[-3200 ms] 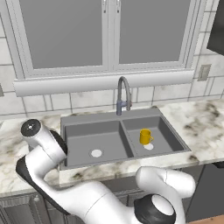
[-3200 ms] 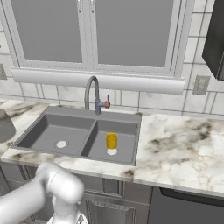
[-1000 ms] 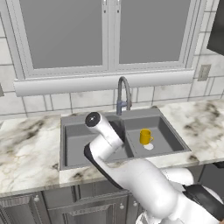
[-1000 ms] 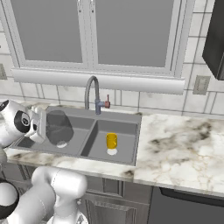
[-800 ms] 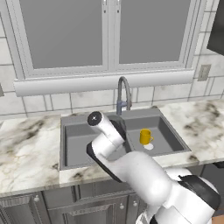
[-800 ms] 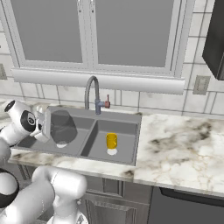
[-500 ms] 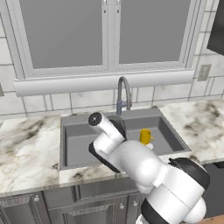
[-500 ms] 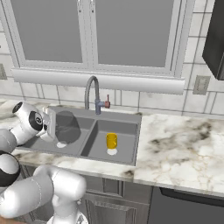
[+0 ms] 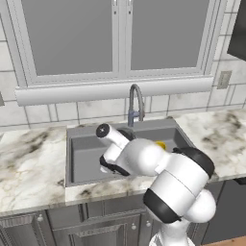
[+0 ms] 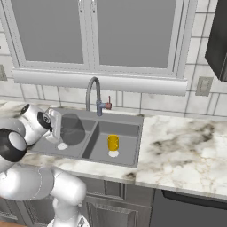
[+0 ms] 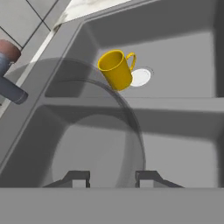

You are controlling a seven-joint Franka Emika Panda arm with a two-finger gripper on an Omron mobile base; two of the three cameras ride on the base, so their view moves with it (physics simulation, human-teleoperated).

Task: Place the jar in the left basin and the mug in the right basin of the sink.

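Pincer [image 11: 112, 178] grips jar [image 10: 72, 129] (over sink [image 10: 128, 119]).

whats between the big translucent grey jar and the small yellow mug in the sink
The sink's central divider lies between the large translucent grey jar, held over the wider basin, and the small yellow mug in the narrower one. The right base view shows it best.

A home kitchen: a double sink [image 10: 91, 122] with a curved faucet [image 10: 93, 94] sits in a marble surface [image 10: 181, 146], under a window [image 10: 97, 33], tiled wall [image 10: 133, 101], cabinets [image 10: 119, 206] below.
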